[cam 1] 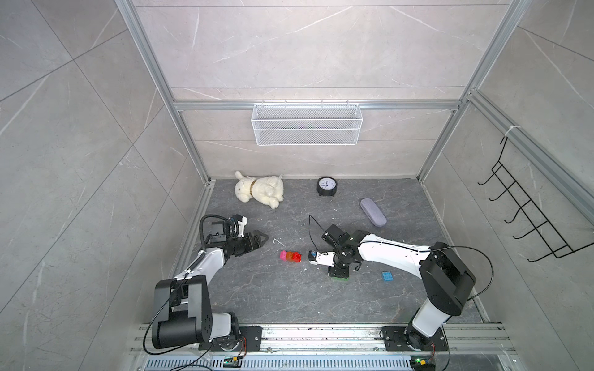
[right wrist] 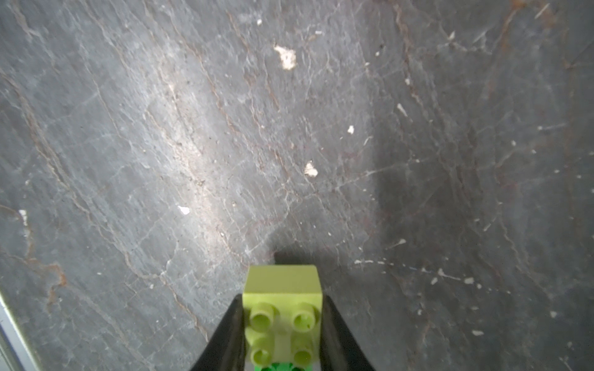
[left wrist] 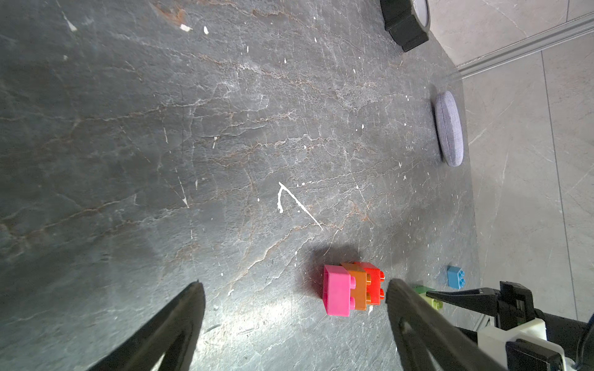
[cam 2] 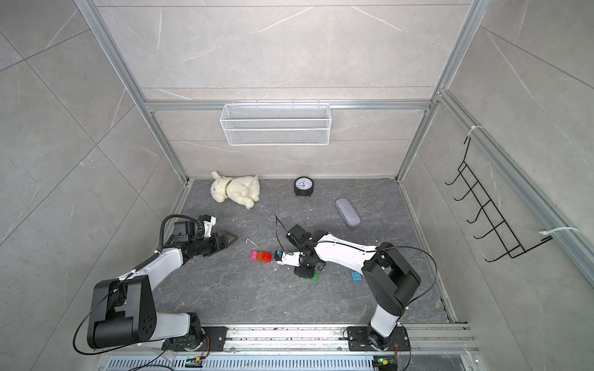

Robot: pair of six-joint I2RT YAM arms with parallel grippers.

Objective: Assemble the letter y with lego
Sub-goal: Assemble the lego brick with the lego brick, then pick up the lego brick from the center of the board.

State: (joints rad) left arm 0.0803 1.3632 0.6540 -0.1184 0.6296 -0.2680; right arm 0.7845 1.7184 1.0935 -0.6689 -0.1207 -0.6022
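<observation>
top views: the pink-orange-red stem lies on the dark table, between the two arms and touching neither. the left gripper is held low beside it, apart from every brick. the right gripper points straight down over a green brick, only an edge of which shows beneath it. its jaw state cannot be read from here. a blue brick lies alone near the right arm. a plush dog, a clock and a glasses case sit toward the back wall, well apart from the bricks. both top views agree.

left wrist view: the left jaws stand wide apart and hold nothing. the stem lies on its side just ahead of one finger, untouched. beyond it are the blue brick and a yellow-green brick, beside the right gripper's finger.

right wrist view: the right fingers lie against both sides of the yellow-green brick, gripping it, studs toward the camera. the green brick shows as a sliver right against it at the frame edge.
</observation>
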